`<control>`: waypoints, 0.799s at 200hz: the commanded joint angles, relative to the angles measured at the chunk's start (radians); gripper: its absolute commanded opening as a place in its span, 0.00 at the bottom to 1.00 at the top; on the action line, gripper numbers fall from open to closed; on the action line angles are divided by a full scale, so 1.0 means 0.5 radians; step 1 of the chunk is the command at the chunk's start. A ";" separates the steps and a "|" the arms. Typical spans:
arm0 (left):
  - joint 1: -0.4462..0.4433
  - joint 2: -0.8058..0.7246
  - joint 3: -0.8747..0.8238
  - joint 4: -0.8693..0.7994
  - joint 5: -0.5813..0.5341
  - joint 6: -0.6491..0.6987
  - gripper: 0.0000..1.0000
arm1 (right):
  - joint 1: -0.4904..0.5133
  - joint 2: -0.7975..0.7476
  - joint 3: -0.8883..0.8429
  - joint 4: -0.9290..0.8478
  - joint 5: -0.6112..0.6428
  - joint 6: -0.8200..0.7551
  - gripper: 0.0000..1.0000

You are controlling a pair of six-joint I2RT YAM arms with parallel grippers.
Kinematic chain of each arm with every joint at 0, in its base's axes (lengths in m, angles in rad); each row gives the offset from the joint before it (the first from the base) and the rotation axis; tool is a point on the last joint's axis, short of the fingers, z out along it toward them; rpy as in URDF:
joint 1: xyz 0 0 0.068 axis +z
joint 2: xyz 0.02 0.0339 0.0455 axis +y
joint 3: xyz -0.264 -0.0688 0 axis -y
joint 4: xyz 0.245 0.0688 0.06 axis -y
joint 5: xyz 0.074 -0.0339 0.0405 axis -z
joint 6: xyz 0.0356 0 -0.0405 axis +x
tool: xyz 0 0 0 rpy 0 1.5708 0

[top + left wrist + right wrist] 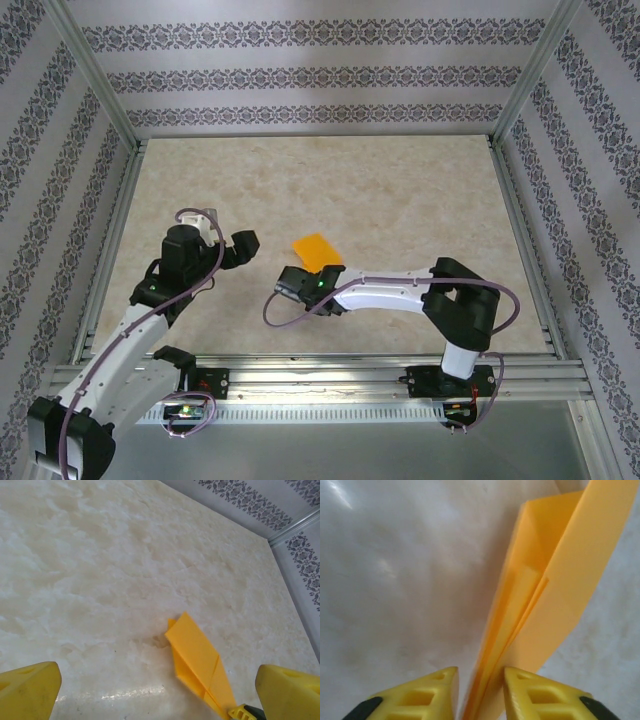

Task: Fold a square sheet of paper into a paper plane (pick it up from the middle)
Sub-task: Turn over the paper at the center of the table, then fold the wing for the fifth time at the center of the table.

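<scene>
The orange sheet is folded into a slim paper plane (pixel 316 250), which lies near the middle of the table. In the left wrist view the paper plane (pixel 197 652) points toward the bottom, wings folded over a centre crease. My right gripper (pixel 318 272) is at its nose. In the right wrist view the plane's folded keel (pixel 555 590) runs up between the jaws of my right gripper (pixel 480 680). The jaws stand slightly apart, with a gap beside the left finger. My left gripper (pixel 225 240) hovers to the plane's left, and in its own view the left gripper (pixel 157 685) is wide open with nothing between its fingers.
The beige marbled tabletop (pixel 400 190) is boxed in by patterned walls (pixel 300 80) and aluminium frame posts. A metal rail (pixel 330 365) runs along the near edge by the arm bases. One yellow fingertip (pixel 245 712) of the right gripper shows beside the plane's nose.
</scene>
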 commanded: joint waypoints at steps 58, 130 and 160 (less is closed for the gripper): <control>0.022 0.281 0.055 0.308 0.459 -0.133 0.76 | -0.810 -0.682 -0.487 0.733 -1.823 0.903 0.33; -0.017 0.681 0.096 0.463 0.785 -0.351 0.35 | -1.017 -0.187 -0.678 1.415 -2.367 1.501 0.06; -0.037 0.725 0.072 0.513 0.814 -0.390 0.31 | -1.009 -0.045 -0.668 1.429 -2.364 1.512 0.05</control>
